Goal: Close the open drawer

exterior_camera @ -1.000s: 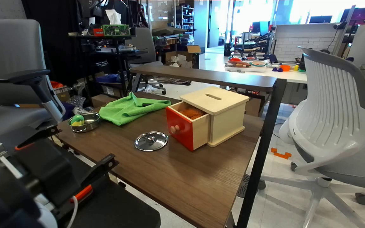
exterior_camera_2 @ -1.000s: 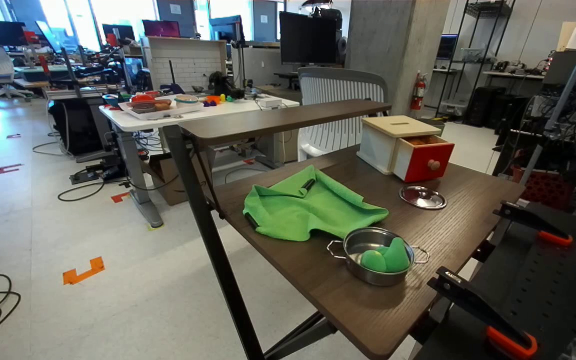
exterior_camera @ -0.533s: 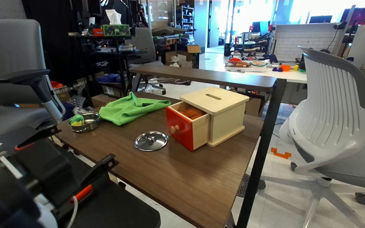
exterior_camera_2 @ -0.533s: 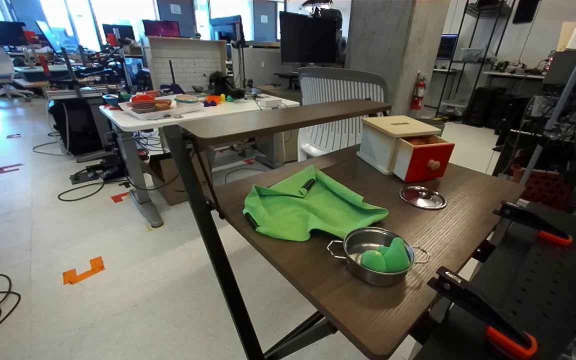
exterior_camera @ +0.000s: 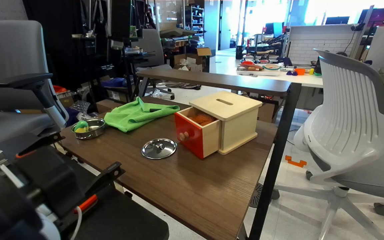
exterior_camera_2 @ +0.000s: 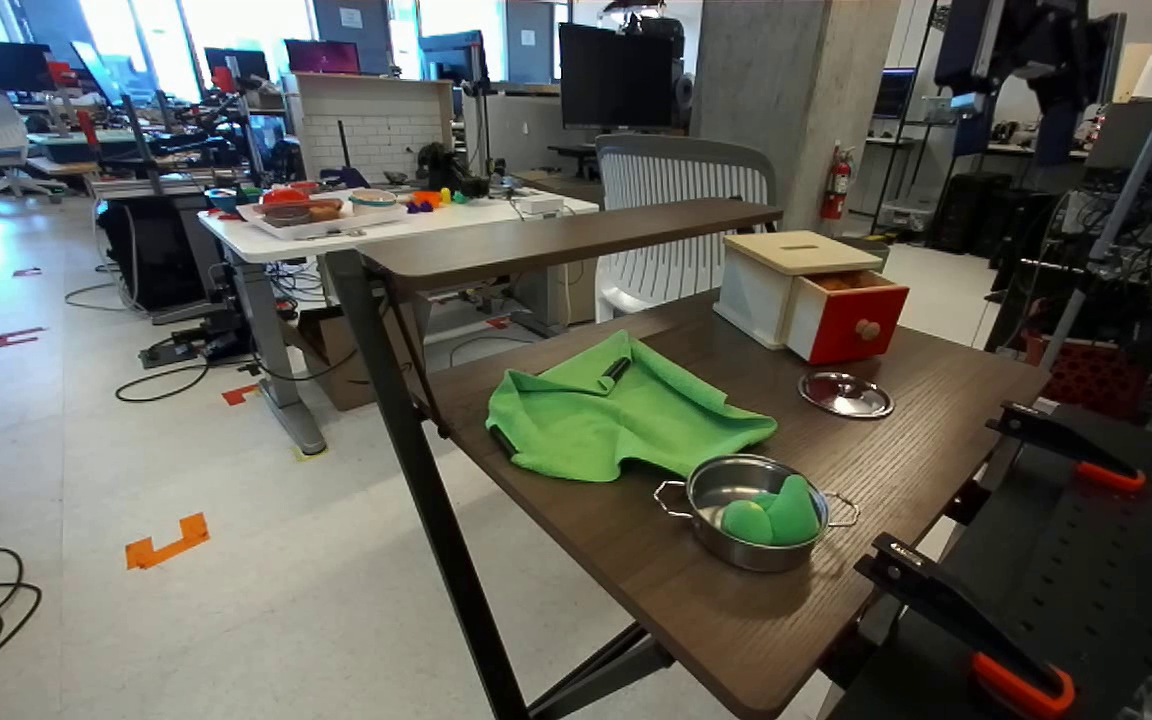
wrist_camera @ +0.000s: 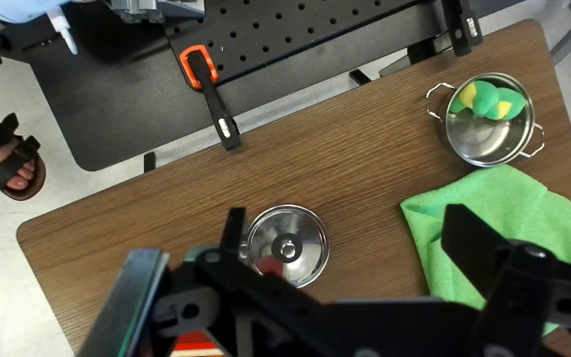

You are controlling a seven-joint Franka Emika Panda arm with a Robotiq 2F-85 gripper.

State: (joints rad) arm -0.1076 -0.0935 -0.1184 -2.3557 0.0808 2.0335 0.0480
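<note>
Lower now, the gripper (wrist_camera: 346, 220) hangs spread wide, empty. The red-fronted drawer (exterior_camera: 193, 133) juts from its wooden box (exterior_camera: 238, 124) on the wood-grain table (exterior_camera: 195, 186), near a round metal lid (exterior_camera: 159, 149); in an exterior view a ribbed office chair (exterior_camera: 347, 106) stands right.

Your drawer (exterior_camera: 195, 136) is red in front and pale wood at the sides; the box (exterior_camera: 240, 128) is pale wood too. Your table (exterior_camera: 192, 186) is brown with streaked grain, the cloth (exterior_camera_2: 626, 425) bright green, the pot (exterior_camera_2: 756, 556) and lid (exterior_camera: 159, 148) silvery, the lumpy object (wrist_camera: 486, 100) green patched with yellow. Your gripper (wrist_camera: 347, 229) is black, the clamps (wrist_camera: 212, 94) black and orange.
</note>
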